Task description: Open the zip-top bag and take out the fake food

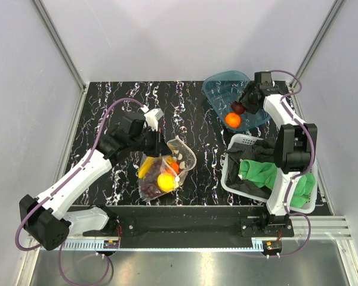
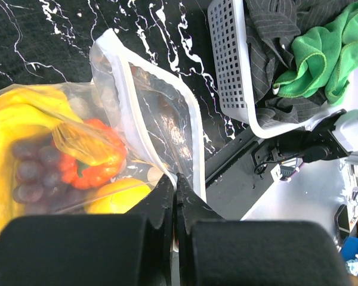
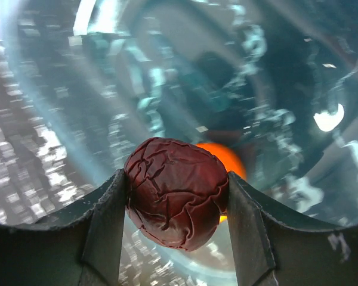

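The clear zip-top bag (image 1: 178,156) lies mid-table with its mouth open. Inside it are a yellow banana bunch (image 2: 15,116), purple grapes (image 2: 30,173), a red-orange fruit (image 2: 89,158) and a yellow round fruit (image 2: 116,196). My left gripper (image 1: 158,141) is shut on the bag's white zip edge (image 2: 131,119), which it pinches between its fingers (image 2: 161,199). My right gripper (image 1: 240,109) is shut on a dark red wrinkled round toy food (image 3: 176,202) and holds it above the blue tub (image 1: 221,89). An orange round fruit (image 1: 232,120) lies in the tub.
A white slotted basket (image 1: 234,179) at the front right holds dark striped cloth and a green cloth (image 1: 259,173). It stands just right of the bag in the left wrist view (image 2: 230,65). The table's front edge and rail lie close below the bag.
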You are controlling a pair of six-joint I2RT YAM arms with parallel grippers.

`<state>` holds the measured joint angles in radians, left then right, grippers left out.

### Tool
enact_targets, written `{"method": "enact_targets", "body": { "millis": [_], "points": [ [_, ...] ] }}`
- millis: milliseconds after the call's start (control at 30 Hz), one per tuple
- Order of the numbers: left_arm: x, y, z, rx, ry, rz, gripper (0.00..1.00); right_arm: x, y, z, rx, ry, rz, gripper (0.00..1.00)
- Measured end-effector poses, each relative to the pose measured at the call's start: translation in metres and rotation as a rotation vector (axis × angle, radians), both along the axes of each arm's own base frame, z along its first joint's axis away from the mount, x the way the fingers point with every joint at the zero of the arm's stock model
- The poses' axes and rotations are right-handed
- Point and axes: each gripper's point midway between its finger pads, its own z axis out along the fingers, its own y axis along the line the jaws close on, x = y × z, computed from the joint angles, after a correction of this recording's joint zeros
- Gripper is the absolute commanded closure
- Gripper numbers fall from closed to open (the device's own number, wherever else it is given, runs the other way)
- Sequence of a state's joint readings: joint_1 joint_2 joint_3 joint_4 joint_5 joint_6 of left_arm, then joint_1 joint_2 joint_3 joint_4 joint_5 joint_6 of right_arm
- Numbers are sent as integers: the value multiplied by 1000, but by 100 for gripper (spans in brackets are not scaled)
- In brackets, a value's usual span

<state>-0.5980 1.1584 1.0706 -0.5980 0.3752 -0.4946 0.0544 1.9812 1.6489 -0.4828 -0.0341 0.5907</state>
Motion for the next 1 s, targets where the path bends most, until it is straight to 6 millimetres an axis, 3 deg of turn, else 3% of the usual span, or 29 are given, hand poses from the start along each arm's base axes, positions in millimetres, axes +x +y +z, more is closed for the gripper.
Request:
{"method": "enact_targets", "body": {
  "millis": [33, 133, 400, 500, 600, 700, 767, 867, 933, 1000],
  "points": [
    [-1, 0, 0, 0, 2, -3, 100, 1, -4, -8, -14, 20, -2, 22],
    [-2, 0, 2, -1, 5, -7, 100, 4, -17, -23, -73, 73, -6, 8],
    [-5, 1, 7, -3, 8, -10, 100, -2, -29, -17, -165, 110, 17, 4],
    [-5, 2, 8, -3, 9, -10, 100, -15, -29, -11, -172, 128, 30, 5],
    [-5, 1, 9, -3, 10, -9, 100, -40, -20, 6, -173, 122, 66, 11],
    [-4, 0, 10, -6, 11, -12, 100, -72, 20, 40, -161, 51, 180, 21],
    [-3, -1, 11, -8, 14, -15, 100, -102, 69, 64, -126, -36, 312, 25],
    [-4, -2, 10, -11, 21, -21, 100, -167, 146, 97, -5, -171, 555, 32],
    [-5, -3, 10, -17, 27, -25, 100, -208, 174, 107, 79, -230, 667, 35],
    [-6, -4, 11, -22, 33, -28, 100, -236, 192, 109, 132, -256, 743, 36]
  ]
}}
